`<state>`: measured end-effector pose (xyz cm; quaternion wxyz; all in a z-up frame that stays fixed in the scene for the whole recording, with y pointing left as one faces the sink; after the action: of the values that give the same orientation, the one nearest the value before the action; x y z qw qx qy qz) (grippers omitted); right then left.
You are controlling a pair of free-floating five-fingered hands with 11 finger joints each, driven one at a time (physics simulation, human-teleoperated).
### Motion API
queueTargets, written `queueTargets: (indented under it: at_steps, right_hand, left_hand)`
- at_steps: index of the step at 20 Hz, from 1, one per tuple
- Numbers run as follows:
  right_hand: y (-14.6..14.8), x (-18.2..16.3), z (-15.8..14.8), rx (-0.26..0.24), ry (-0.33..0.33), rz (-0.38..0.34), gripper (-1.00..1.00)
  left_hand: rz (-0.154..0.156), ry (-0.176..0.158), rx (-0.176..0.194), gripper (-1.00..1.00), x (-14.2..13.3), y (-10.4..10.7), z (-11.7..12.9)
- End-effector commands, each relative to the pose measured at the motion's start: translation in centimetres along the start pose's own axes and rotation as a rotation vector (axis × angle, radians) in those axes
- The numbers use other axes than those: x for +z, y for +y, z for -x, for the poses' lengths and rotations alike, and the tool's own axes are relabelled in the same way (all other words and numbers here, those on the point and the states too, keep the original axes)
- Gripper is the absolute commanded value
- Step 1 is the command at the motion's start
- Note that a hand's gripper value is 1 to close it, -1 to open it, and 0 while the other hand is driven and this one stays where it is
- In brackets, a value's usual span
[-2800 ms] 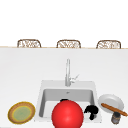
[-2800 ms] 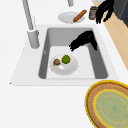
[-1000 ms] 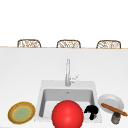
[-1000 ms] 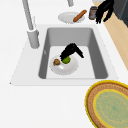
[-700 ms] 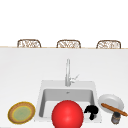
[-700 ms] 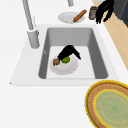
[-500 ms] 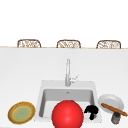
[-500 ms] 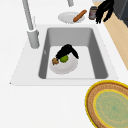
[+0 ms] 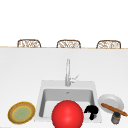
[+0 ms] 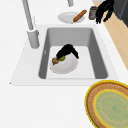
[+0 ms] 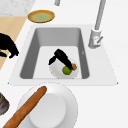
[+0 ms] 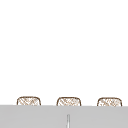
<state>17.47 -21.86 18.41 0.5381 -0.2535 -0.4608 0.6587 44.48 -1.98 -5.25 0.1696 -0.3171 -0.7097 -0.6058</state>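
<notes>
**Left hand [image 10: 67,51] over the plate [image 10: 66,68] in the sink [image 10: 93,50].** The left hand is arched over the plate. Its fingers are stretched down and held together, and their tips are laid on the lime [image 10: 62,58]. The thumb is spread well apart from the fruit, so nothing is pinched. The lime lies on the plate, with a brown morsel [image 10: 54,61] just beside it on the faucet side. The plate rests on the sink floor, nearer the left end.

In the right side view the same hand [image 11: 60,56] is seen sloping down to the lime [image 11: 66,70]. In the front view this part of the sink is covered by a red ball [image 9: 67,115] (it stands between camera and basin).

The faucet [image 10: 28,17] stands at the back rim. The right hand [image 10: 105,10] is held in the air at the sink's front right corner, fingers hanging loose and empty. Close by are a can [image 10: 93,13] and a white dish [image 11: 62,100] with a loaf [image 11: 25,106] laid across it. A yellow platter [image 10: 110,107] lies on the counter left of the sink. Three chairs [image 12: 68,101] are ranged behind the counter.
</notes>
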Motion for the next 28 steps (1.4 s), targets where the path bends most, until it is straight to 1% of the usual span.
queueTargets:
  at_steps: [1, 2, 3, 4, 5, 7, 9, 10, 11, 12, 13, 14, 15, 17, 19, 20, 21, 22, 23, 24, 25, 26, 27, 28]
  right_hand:
    - [0.0, 0.0, 0.0, 0.0, 0.0, 0.0, 0.0]
    - [0.0, 0.0, 0.0, 0.0, 0.0, 0.0, 0.0]
    - [0.0, 0.0, 0.0, 0.0, 0.0, 0.0, 0.0]
    - [0.0, 0.0, 0.0, 0.0, 0.0, 0.0, 0.0]
    - [0.0, 0.0, 0.0, 0.0, 0.0, 0.0, 0.0]
    - [0.0, 0.0, 0.0, 0.0, 0.0, 0.0, 0.0]
    - [0.0, 0.0, 0.0, 0.0, 0.0, 0.0, 0.0]
    - [0.0, 0.0, 0.0, 0.0, 0.0, 0.0, 0.0]
    - [0.0, 0.0, 0.0, 0.0, 0.0, 0.0, 0.0]
    - [0.0, 0.0, 0.0, 0.0, 0.0, 0.0, 0.0]
    - [0.0, 0.0, 0.0, 0.0, 0.0, 0.0, 0.0]
    - [0.0, 0.0, 0.0, 0.0, 0.0, 0.0, 0.0]
    - [0.0, 0.0, 0.0, 0.0, 0.0, 0.0, 0.0]
    - [0.0, 0.0, 0.0, 0.0, 0.0, 0.0, 0.0]
    - [0.0, 0.0, 0.0, 0.0, 0.0, 0.0, 0.0]
    - [0.0, 0.0, 0.0, 0.0, 0.0, 0.0, 0.0]
    - [0.0, 0.0, 0.0, 0.0, 0.0, 0.0, 0.0]
    - [0.0, 0.0, 0.0, 0.0, 0.0, 0.0, 0.0]
    - [0.0, 0.0, 0.0, 0.0, 0.0, 0.0, 0.0]
    - [0.0, 0.0, 0.0, 0.0, 0.0, 0.0, 0.0]
    - [0.0, 0.0, 0.0, 0.0, 0.0, 0.0, 0.0]
    - [0.0, 0.0, 0.0, 0.0, 0.0, 0.0, 0.0]
    - [0.0, 0.0, 0.0, 0.0, 0.0, 0.0, 0.0]
    - [0.0, 0.0, 0.0, 0.0, 0.0, 0.0, 0.0]
  left_hand:
    - [-0.025, -0.013, 0.054, 1.0, 0.9, -0.6, 0.4]
    - [0.065, 0.017, -0.087, 1.0, 1.0, 0.0, -0.5]
    - [0.078, 0.015, -0.154, 1.0, 1.2, 0.6, -0.8]
    - [0.07, 0.015, -0.179, 1.0, 1.5, 0.8, -0.9]
    - [0.063, 0.017, -0.189, 1.0, 1.7, 0.8, -0.8]
    - [0.048, 0.023, -0.199, 1.0, 2.1, 0.6, -0.6]
    - [0.041, 0.028, -0.202, 1.0, 2.3, 0.3, -0.4]
    - [0.039, 0.029, -0.221, 1.0, 2.3, 0.3, -0.4]
    - [0.046, 0.035, -0.236, -1.0, 2.2, 0.6, -0.3]
    - [0.028, 0.055, -0.267, -1.0, 2.2, 1.4, -0.5]
    - [0.036, 0.058, -0.278, -1.0, 2.3, 1.9, -0.6]
    - [0.051, 0.061, -0.279, -1.0, 2.2, 2.3, -1.0]
    - [0.054, 0.06, -0.274, -1.0, 2.1, 2.4, -1.2]
    - [0.045, 0.057, -0.25, -1.0, 1.7, 2.5, -1.3]
    - [0.035, 0.059, -0.207, -1.0, 1.4, 2.3, -0.9]
    - [0.011, 0.055, -0.189, -1.0, 1.5, 2.2, -0.8]
    - [-0.002, 0.053, -0.179, -1.0, 1.6, 2.0, -0.6]
    - [-0.008, 0.05, -0.161, -1.0, 1.4, 1.7, -0.4]
    - [-0.008, 0.047, -0.146, -1.0, 0.9, 1.8, -0.3]
    - [-0.009, 0.048, -0.139, -1.0, 0.6, 1.6, -0.1]
    - [-0.015, 0.048, -0.126, -1.0, 0.6, 1.4, -0.1]
    - [-0.025, 0.056, -0.109, -1.0, 0.8, 1.4, 0.0]
    - [-0.04, 0.068, -0.101, -1.0, 1.1, 1.4, 0.3]
    - [-0.047, 0.063, -0.11, -1.0, 1.2, 1.3, 0.9]
